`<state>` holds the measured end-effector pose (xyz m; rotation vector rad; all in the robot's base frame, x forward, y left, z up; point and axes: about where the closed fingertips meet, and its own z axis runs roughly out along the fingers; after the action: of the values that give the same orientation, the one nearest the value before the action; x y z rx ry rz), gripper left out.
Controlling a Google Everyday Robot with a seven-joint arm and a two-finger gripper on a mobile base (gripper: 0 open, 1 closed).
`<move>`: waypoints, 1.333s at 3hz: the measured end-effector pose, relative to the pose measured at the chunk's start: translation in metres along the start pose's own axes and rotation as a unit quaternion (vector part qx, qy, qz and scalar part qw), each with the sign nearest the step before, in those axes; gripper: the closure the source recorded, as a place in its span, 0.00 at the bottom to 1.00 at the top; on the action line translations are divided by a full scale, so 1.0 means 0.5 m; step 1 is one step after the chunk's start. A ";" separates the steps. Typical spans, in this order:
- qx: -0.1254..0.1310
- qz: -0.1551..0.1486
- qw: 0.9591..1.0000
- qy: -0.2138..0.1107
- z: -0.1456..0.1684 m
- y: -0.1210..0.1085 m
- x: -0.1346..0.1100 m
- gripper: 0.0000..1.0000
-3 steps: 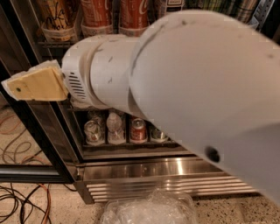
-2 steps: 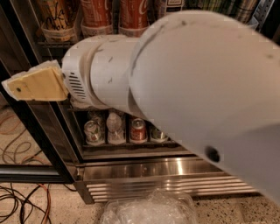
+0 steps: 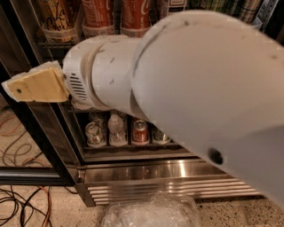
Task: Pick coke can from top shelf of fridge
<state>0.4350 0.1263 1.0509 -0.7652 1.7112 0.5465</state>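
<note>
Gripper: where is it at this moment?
At the camera view's left edge, the gripper hangs in front of the fridge, below and left of the nearest coke can.

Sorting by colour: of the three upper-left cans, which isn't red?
The gold-orange drink can, leftmost, beside two red Coca-Cola cans; it stands above the tan gripper at the picture's left, before the glass-door fridge.

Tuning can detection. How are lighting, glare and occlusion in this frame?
Camera view: the white arm blocks most of the fridge. The gripper sits at mid-left, well lit against a dark background. The coke cans are cut off by the top edge. The lower rack is dim. The steel base grille shows a mild reflective band.
</note>
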 end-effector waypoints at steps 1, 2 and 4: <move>0.046 0.019 0.999 -0.011 -0.005 -0.032 0.013 0.00; 0.078 0.037 0.996 -0.032 -0.017 -0.061 -0.003 0.00; 0.078 0.037 0.996 -0.032 -0.017 -0.061 -0.003 0.00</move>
<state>0.4519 0.0998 1.0552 -0.5688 1.7050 0.4772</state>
